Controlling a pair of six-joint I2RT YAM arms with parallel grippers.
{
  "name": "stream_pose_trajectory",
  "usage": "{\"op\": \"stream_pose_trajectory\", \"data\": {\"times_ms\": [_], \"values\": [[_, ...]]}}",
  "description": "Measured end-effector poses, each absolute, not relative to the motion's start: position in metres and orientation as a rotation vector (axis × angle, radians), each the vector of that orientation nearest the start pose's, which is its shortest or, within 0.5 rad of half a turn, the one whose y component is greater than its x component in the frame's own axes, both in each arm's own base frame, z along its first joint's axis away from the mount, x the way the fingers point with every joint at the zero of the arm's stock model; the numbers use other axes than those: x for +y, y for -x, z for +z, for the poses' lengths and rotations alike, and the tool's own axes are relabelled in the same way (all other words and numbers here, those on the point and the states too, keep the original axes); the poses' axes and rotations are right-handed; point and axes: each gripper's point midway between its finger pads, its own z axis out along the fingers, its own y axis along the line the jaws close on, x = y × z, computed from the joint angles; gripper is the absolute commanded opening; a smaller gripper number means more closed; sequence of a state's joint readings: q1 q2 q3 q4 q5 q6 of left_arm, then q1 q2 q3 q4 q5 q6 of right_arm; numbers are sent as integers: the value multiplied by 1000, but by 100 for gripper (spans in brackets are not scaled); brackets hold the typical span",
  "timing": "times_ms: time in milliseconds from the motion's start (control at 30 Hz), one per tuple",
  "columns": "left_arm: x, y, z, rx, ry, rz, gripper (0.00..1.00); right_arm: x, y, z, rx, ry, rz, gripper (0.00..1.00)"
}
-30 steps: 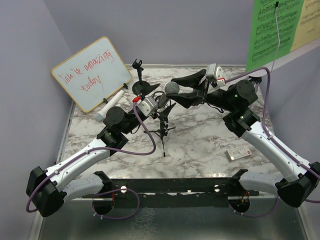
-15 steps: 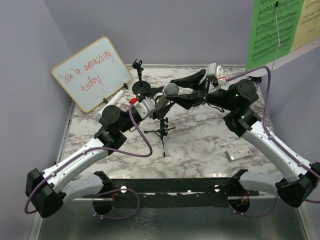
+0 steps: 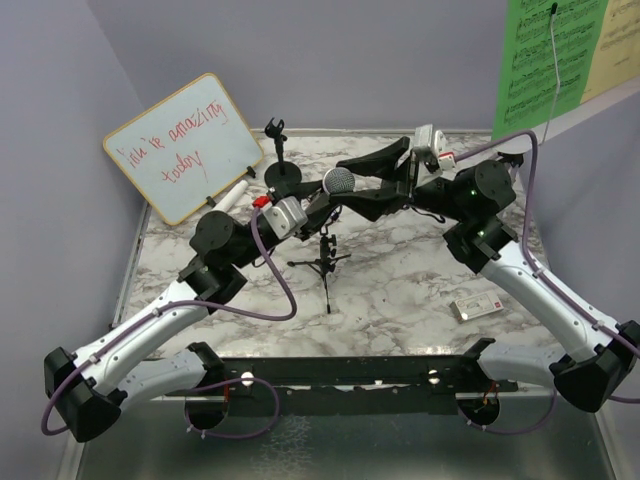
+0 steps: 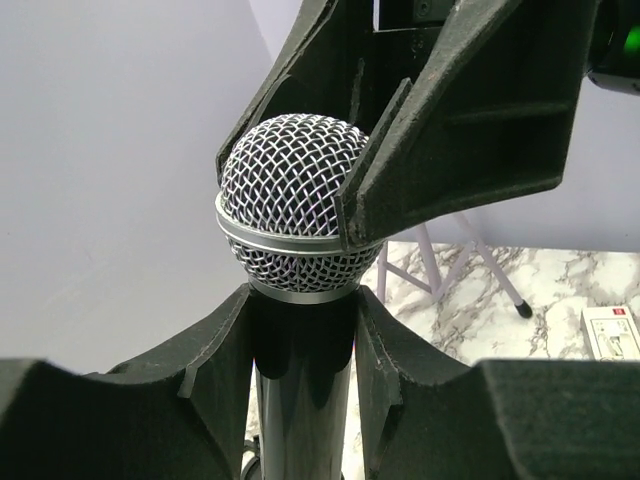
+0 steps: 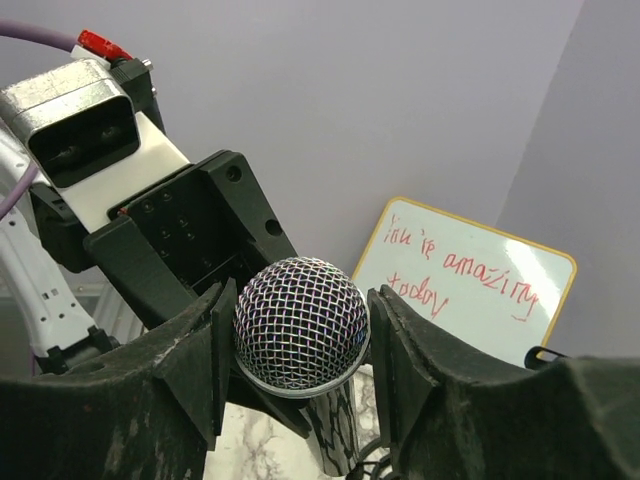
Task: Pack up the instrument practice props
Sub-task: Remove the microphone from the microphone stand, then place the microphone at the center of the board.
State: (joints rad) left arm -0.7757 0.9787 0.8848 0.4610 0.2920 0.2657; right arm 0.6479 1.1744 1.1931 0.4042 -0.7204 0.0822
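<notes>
The microphone (image 3: 341,181) hangs above the middle of the marble-patterned table (image 3: 400,290), gripped by both arms. The left gripper (image 4: 300,330) is clamped on its glossy black handle just under the head. The right gripper (image 5: 300,330) presses its rough black fingers against either side of the round silver mesh head. The handle's lower end is hidden, so I cannot tell whether it sits in the ring of the thin black tripod (image 3: 323,262) standing below. A plain white tube lies partly covered by the left arm beside the wood-framed whiteboard (image 3: 180,145). The round-base holder (image 3: 283,172) stands behind. A green sheet (image 3: 545,60) and a yellow sheet (image 3: 615,40) are cut off at the top right. A flat white device (image 3: 477,305) lies near the right arm.
</notes>
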Motion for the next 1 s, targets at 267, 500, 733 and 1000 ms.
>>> {"op": "stream_pose_trajectory", "data": {"times_ms": [267, 500, 733, 1000], "values": [[-238, -247, 441, 1040, -556, -542, 0, 309, -218, 476, 866, 920, 1023, 85], [-169, -274, 437, 1172, -87, -436, 0, 287, -223, 458, 920, 818, 925, 94], [-115, -297, 373, 1270, 340, -323, 0, 262, -231, 408, 1040, 693, 843, 95], [-37, -301, 264, 1208, 884, -267, 0, 249, -226, 344, 1167, 643, 851, 95]]}}
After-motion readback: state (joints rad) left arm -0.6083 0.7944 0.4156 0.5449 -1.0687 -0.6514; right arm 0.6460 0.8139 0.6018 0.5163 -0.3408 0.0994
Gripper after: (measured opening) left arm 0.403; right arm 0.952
